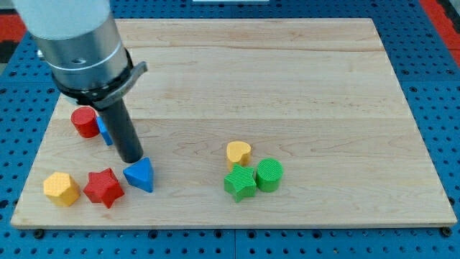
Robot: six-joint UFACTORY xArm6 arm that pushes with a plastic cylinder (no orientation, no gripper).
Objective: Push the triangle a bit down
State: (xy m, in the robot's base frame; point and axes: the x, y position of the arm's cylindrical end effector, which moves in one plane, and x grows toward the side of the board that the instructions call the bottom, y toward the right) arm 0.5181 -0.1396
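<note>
A blue triangle (pixel 140 175) lies on the wooden board (pixel 287 86) near the view's bottom left. My tip (pixel 131 160) stands just above the triangle's upper left edge, touching or almost touching it. The rod rises from there to the grey arm body (pixel 75 43) at the view's top left.
A red star (pixel 103 188) lies just left of the triangle, and a yellow hexagon (pixel 60 188) further left. A red cylinder (pixel 85 122) and a partly hidden blue block (pixel 105 131) sit behind the rod. A yellow heart (pixel 238 152), green star (pixel 239 182) and green cylinder (pixel 269 175) cluster mid-board.
</note>
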